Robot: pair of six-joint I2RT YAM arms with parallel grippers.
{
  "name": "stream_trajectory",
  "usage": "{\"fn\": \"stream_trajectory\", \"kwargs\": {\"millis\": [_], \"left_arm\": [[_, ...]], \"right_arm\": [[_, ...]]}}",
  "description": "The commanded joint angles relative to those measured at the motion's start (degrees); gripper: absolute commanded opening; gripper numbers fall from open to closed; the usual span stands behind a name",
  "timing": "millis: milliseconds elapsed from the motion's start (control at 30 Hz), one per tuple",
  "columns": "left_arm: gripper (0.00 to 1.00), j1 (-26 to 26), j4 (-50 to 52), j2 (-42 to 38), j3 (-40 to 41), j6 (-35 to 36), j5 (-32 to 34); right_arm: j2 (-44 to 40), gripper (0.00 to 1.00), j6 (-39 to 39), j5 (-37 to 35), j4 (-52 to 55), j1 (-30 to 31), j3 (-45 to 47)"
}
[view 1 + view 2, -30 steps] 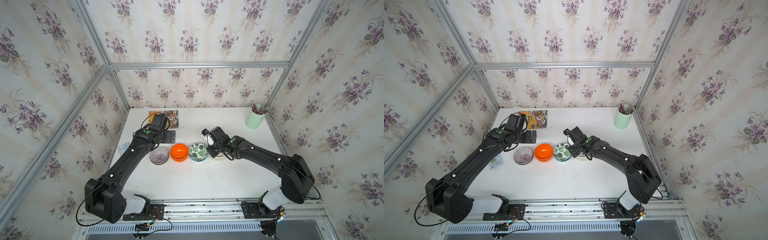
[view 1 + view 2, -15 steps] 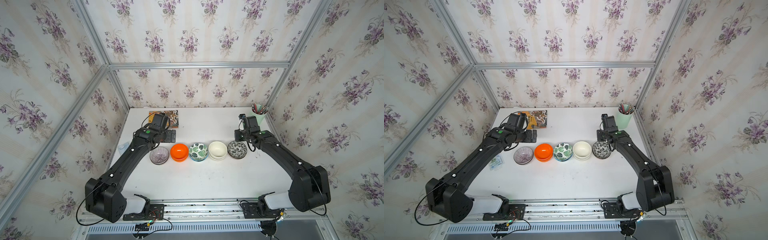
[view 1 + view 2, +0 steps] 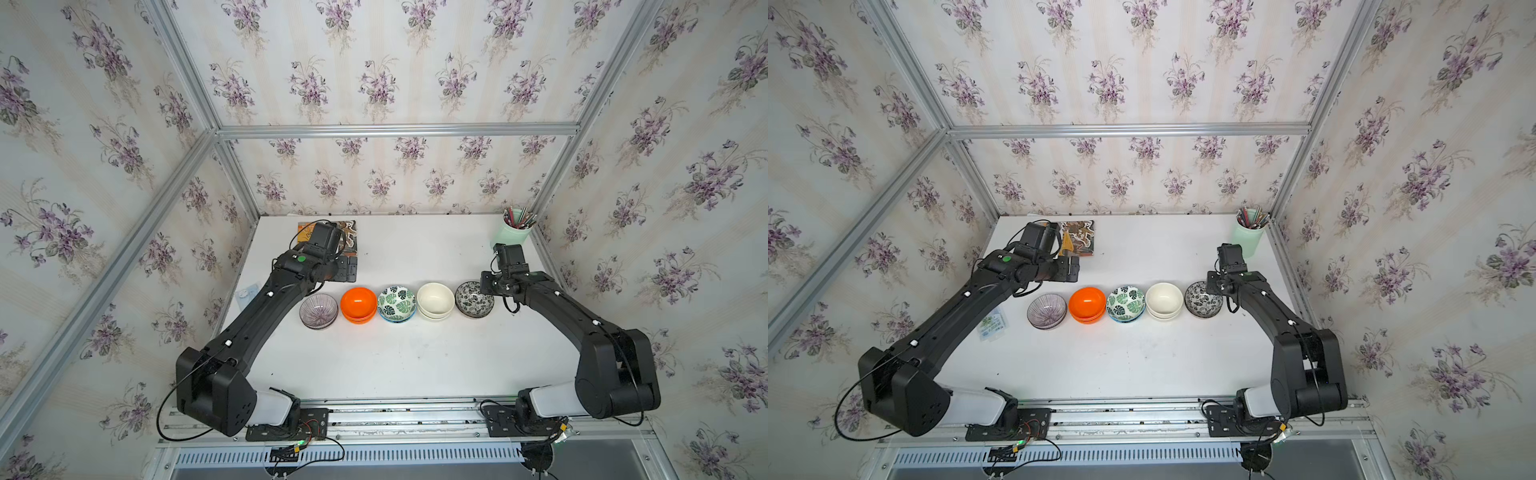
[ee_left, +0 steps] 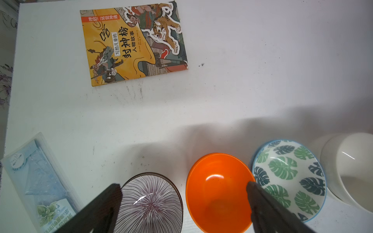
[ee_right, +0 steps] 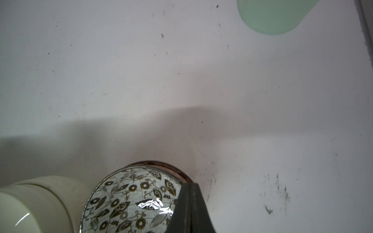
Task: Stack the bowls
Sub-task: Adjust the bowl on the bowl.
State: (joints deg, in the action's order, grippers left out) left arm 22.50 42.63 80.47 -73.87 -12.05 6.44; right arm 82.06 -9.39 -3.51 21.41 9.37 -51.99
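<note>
Bowls sit in one row on the table (image 3: 399,365): purple striped bowl (image 3: 318,310), orange pair (image 3: 358,304), leaf-print pair (image 3: 396,303), cream pair (image 3: 435,300), floral bowl (image 3: 473,299). Like nests in like, which I judge to be deliberate sorting by pattern. Left gripper (image 4: 182,184) hangs spread wide above purple and orange, suited to spanning a rim. Right gripper (image 5: 188,193) is pinched closed over the floral rim, apparently holding nothing; contact undetermined.

On the white table (image 3: 415,361), 9 o'clock to 3 o'clock: a striped bowl (image 3: 318,310), purple radial lines on pale ground; an orange bowl (image 3: 358,302), plain; a leaf bowl (image 3: 397,302), green and dark-teal leaves on white, blue outside; a cream bowl (image 3: 435,297), plain; a floral bowl (image 3: 471,297), black on white. At 1 o'clock, a mint-green cup (image 3: 513,237).
</note>
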Motion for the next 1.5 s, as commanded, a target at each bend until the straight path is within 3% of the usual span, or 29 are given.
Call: {"fn": "stream_trajectory", "kwargs": {"millis": [0, 1033, 1300, 1367, 1400, 1433, 1467], "left_arm": [[1.0, 0.0, 0.0, -0.2, 0.0, 0.9, 0.4], [1.0, 0.0, -0.1, -0.7, 1.3, 0.5, 0.9], [1.0, 0.0, -0.3, -1.5, 1.5, 0.6, 2.4], [1.0, -0.1, -0.6, -1.7, 1.7, 0.4, 4.1], [1.0, -0.1, -1.1, -1.7, 2.0, 0.6, 5.1], [1.0, -0.2, -1.8, -1.8, 2.2, 0.9, 6.5], [1.0, -0.6, -3.0, -1.8, 2.8, 1.2, 7.4]], "right_arm": [[0.2, 0.0, -0.7, 0.1, -2.0, -0.1, 0.2], [3.1, 0.0, 0.9, 1.6, -2.6, -0.1, -0.7], [-0.5, 0.0, 1.0, 0.0, -2.4, 0.0, -2.0], [-2.4, 0.27, 0.8, 0.1, -4.9, 0.0, -1.2], [-3.3, 0.5, 0.6, 0.0, -6.4, 0.0, -0.6], [-4.2, 0.89, 0.5, 0.0, -8.0, 0.0, 0.0], [-4.8, 0.98, 0.6, -0.2, -9.4, -0.1, 0.3]]}}
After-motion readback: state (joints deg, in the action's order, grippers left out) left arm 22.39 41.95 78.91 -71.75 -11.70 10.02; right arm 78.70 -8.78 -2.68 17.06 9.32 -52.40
